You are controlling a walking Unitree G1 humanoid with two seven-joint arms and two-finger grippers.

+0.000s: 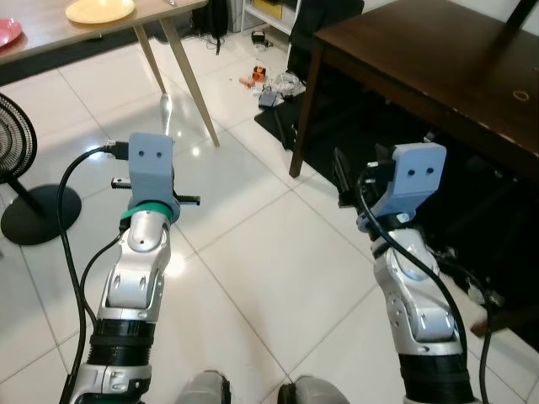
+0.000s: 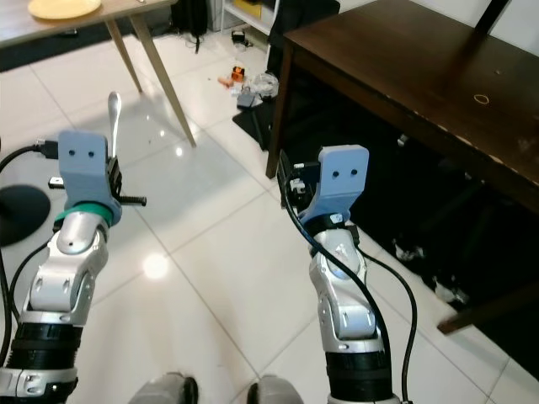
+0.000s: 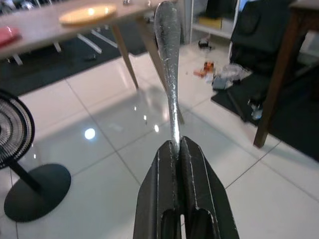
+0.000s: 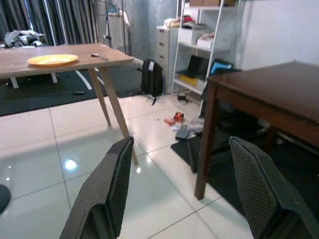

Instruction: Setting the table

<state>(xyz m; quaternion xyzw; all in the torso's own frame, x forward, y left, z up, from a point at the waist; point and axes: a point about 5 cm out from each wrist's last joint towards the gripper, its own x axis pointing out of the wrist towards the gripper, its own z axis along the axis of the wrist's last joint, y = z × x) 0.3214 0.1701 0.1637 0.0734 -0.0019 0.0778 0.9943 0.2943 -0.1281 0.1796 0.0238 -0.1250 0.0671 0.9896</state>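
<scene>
1. Silver metal spoon [image 3: 168, 59], slim, upright, clamped in the left gripper [image 3: 178, 149] jaws above the tile floor [image 1: 253, 252].
2. Right gripper [image 4: 182, 189] jaws spread, holding nothing.
3. Yellow plate [image 1: 99, 10] on the light desk [image 1: 50, 38]; dark desk [image 1: 438, 67] right; fan [image 1: 25, 168] left.

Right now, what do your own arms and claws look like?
Two silver jointed arms, each capped by a pale blue wrist housing with two dark dots and trailing black cables. The left arm has a green ring. Each claw, left claw and right claw, has two long black fingers.
</scene>
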